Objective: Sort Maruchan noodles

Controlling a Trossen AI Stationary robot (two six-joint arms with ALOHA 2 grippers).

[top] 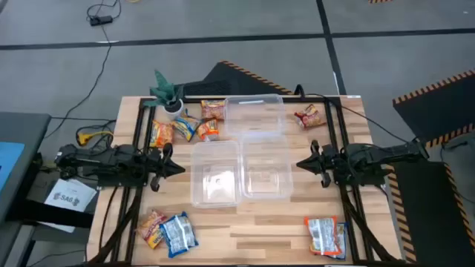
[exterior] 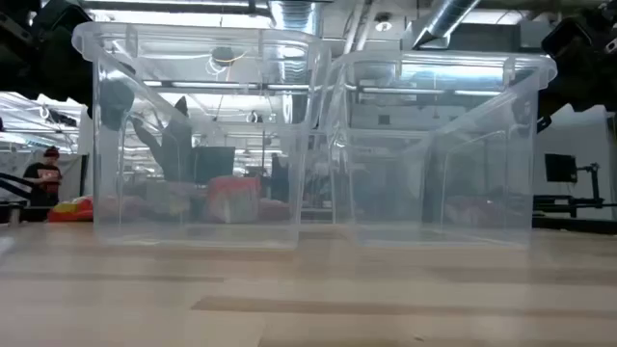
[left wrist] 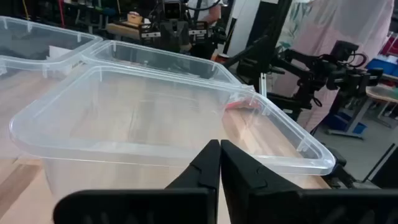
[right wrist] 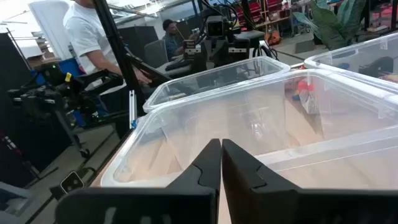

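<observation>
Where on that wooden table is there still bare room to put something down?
The widest bare strip lies along the near edge, between the blue-and-white and orange noodle packets and the two overlapping packets at the right corner. The three clear plastic tubs fill the middle. It is crowded at the far left, where crinkly packets cluster beside the small potted green plant.

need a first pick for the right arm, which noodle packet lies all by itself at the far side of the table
The red-and-orange packet on the right of the far tub, ahead of the right gripper. The other far packets bunch together by the plant.
</observation>
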